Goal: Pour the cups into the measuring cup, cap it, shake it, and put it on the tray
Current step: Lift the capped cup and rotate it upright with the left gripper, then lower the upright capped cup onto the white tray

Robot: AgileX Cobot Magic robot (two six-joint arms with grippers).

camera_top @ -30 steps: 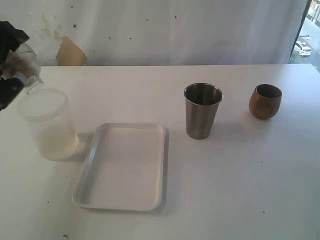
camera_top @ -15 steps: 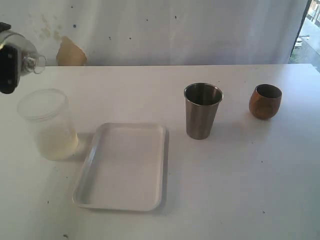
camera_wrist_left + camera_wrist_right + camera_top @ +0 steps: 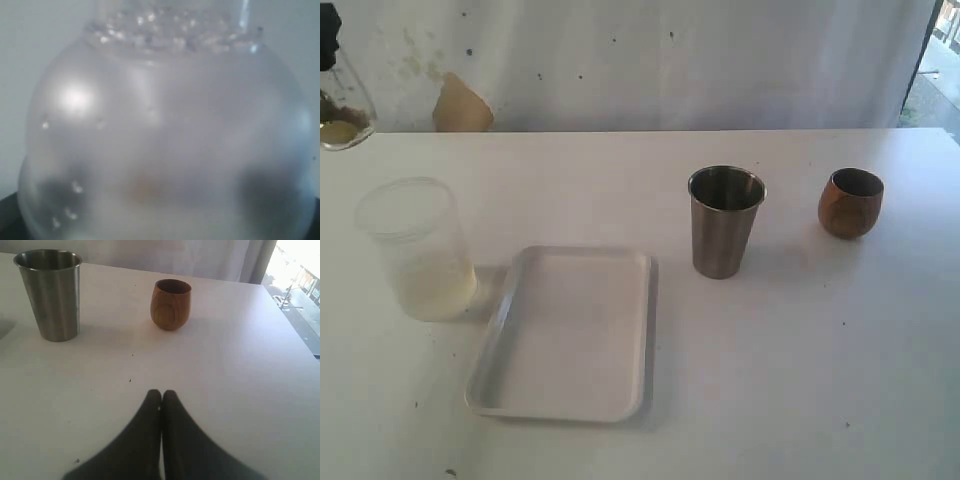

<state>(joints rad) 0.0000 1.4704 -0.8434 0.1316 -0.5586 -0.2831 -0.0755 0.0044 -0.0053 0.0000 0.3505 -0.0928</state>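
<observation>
Ahead of closed right hand (image 3: 161, 393), steel tumbler (image 3: 52, 295), wooden cup (image 3: 171, 305), left hand (image 3: 328, 40) gripping frosted dome (image 3: 160, 130)

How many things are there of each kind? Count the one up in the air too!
Steel cup: 1
Wooden cup: 1
Frosted plastic container: 1
White tray: 1
Clear round jar, held up off the table: 1
Total: 5
</observation>
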